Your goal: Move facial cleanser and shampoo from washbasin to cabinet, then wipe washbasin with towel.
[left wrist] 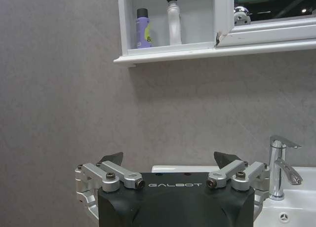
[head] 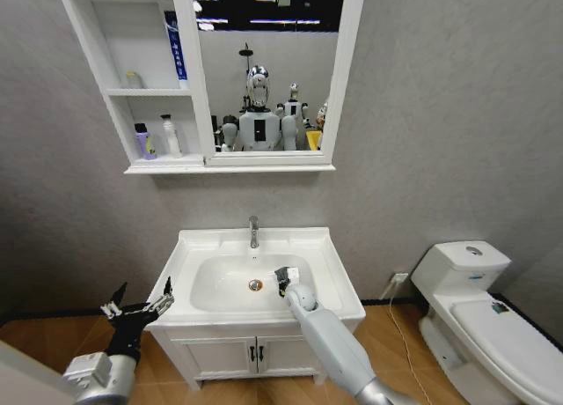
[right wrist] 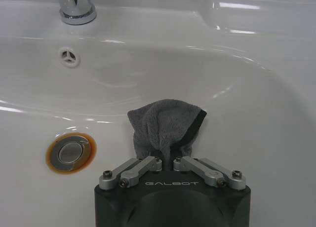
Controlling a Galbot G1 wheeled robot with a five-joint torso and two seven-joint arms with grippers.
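Observation:
The white washbasin (head: 325,262) sits below the wall cabinet (head: 189,88). My right gripper (head: 284,278) reaches into the bowl, right of the metal drain (head: 255,284). In the right wrist view it (right wrist: 168,161) is shut on the dark grey towel (right wrist: 165,123), which is bunched up against the bowl's surface (right wrist: 237,113). My left gripper (head: 141,305) hangs open beside the basin's left edge, holding nothing (left wrist: 170,160). A purple bottle (head: 143,143) and a white bottle (head: 170,136) stand on the cabinet's lowest shelf. I cannot tell which one is the facial cleanser or the shampoo.
A chrome tap (head: 253,231) stands at the basin's back edge. A blue tube (head: 175,48) and a small jar (head: 134,79) occupy the upper shelves. A white toilet (head: 475,312) stands to the right. The two-door vanity (head: 255,354) is under the basin.

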